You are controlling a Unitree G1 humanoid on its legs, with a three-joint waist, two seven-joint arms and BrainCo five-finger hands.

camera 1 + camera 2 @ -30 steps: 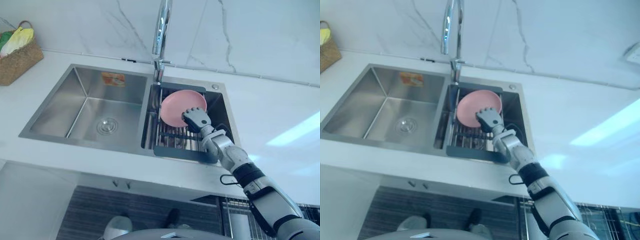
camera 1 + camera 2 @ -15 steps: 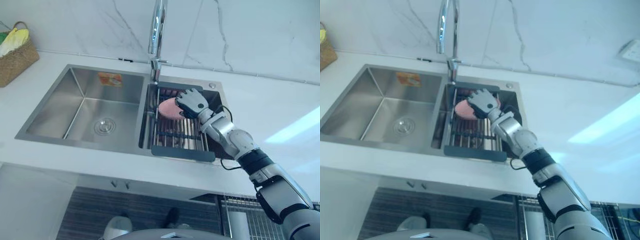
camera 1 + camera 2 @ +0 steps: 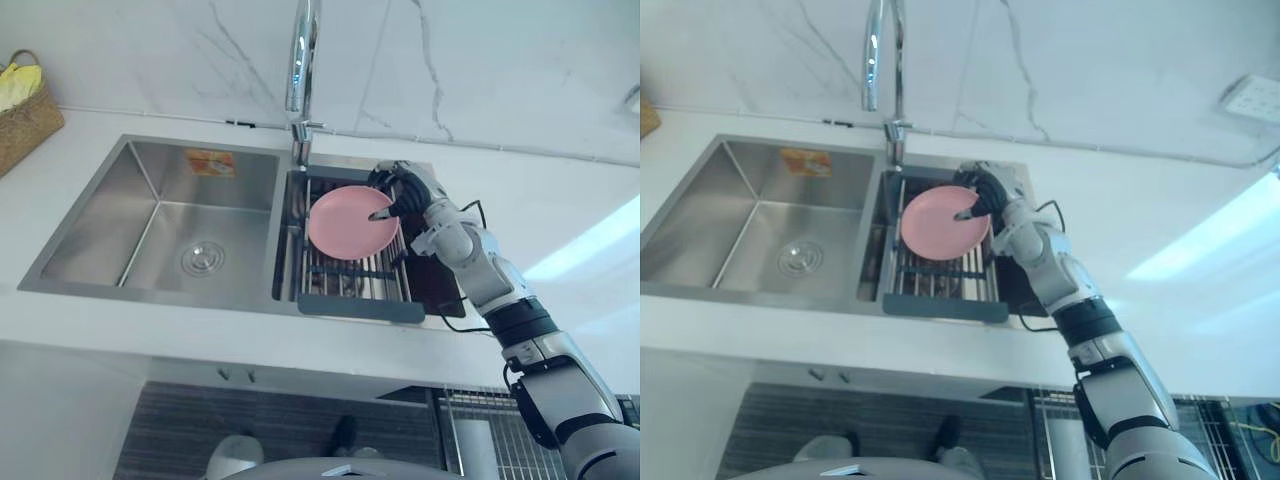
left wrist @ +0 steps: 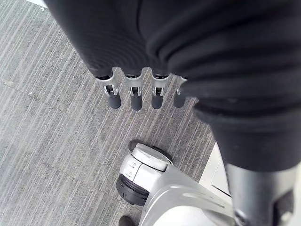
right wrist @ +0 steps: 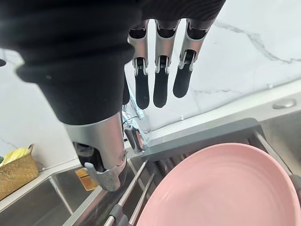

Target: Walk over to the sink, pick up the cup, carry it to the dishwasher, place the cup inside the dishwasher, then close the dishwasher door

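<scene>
Centrally, a pink plate (image 3: pixel 345 225) was propped on the sink rack (image 3: pixel 352 304), the right hand (image 3: pixel 408 190) spread open at its rim. It was judged light, stiff, slippery and breakable, best pinched there. The left hand (image 4: pixel 136 92) was hung relaxed.

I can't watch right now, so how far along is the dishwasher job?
Done: the robot stands at the sink. In hand: the right hand is at the rim of a pink plate, rather than a cup, tilted in the sink's rack; its fingers look straight, so no grip yet. The left hand hangs open over the floor. Left: lifting, carrying to the dishwasher, loading, closing the door.
</scene>
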